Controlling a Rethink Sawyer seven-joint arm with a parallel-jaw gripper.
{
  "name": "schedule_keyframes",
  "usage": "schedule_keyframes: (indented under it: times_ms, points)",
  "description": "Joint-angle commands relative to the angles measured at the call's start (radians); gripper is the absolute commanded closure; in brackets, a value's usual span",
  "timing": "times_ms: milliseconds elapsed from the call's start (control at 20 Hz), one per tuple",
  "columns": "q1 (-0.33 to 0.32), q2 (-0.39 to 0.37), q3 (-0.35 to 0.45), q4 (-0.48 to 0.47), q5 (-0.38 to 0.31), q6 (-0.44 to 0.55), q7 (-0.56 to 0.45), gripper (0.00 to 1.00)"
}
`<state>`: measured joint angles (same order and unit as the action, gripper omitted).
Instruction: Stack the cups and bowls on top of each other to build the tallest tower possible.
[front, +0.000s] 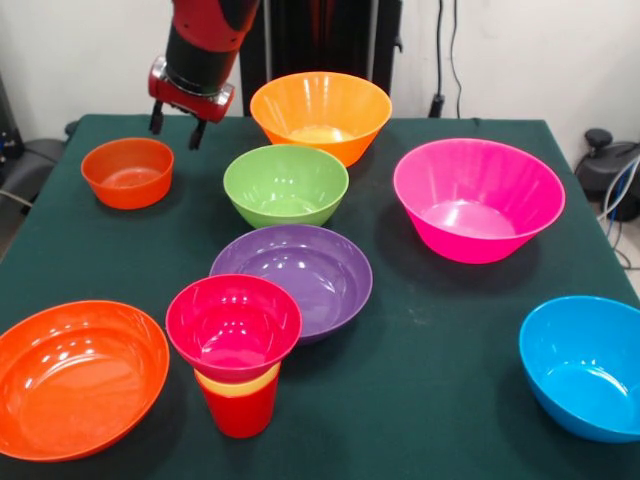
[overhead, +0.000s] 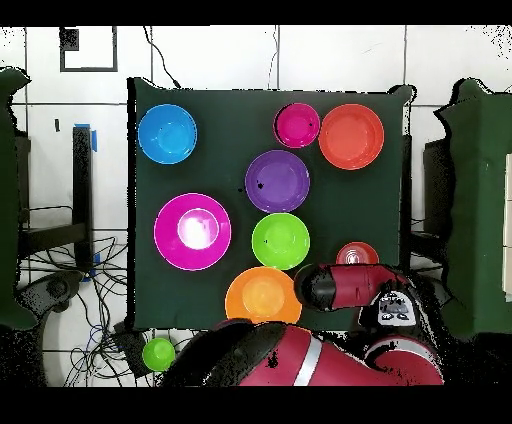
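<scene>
The tower stands near the table's front edge: a red cup (front: 240, 410) as base, a yellow cup (front: 238, 382) nested in it with only its rim showing, and a crimson-pink bowl (front: 233, 325) on top; from overhead only the bowl (overhead: 296, 125) shows. My gripper (front: 178, 128) hangs open and empty at the far left, just behind and above a small orange bowl (front: 127, 172). Loose on the table are a light orange bowl (front: 320, 112), green bowl (front: 286, 183), purple bowl (front: 292, 275), magenta-pink bowl (front: 477, 197), blue bowl (front: 585, 365) and large orange-red bowl (front: 75, 375).
The dark green table (front: 440, 330) carries everything. In the overhead view my arm (overhead: 345, 285) covers part of the small orange bowl (overhead: 355, 253). A green round object (overhead: 158, 353) lies on the floor off the table. Cables run along the floor.
</scene>
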<state>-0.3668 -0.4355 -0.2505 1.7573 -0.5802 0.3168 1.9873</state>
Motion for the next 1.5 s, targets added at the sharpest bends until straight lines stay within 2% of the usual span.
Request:
schedule_keyframes:
  times_ms: [50,500,750,1100,1500]
  points:
    - [0.003,0.088,0.038,-0.073,-0.025,-0.102,0.097,0.0]
    - [-0.006,0.116,0.031,-0.11,-0.023,-0.131,0.072,0.0]
    - [-0.009,0.106,0.039,-0.109,-0.027,-0.123,0.052,0.0]
    - [-0.019,0.074,0.056,-0.103,-0.036,-0.088,0.011,0.0]
    - [-0.04,-0.001,0.083,-0.076,-0.023,-0.014,-0.036,0.0]
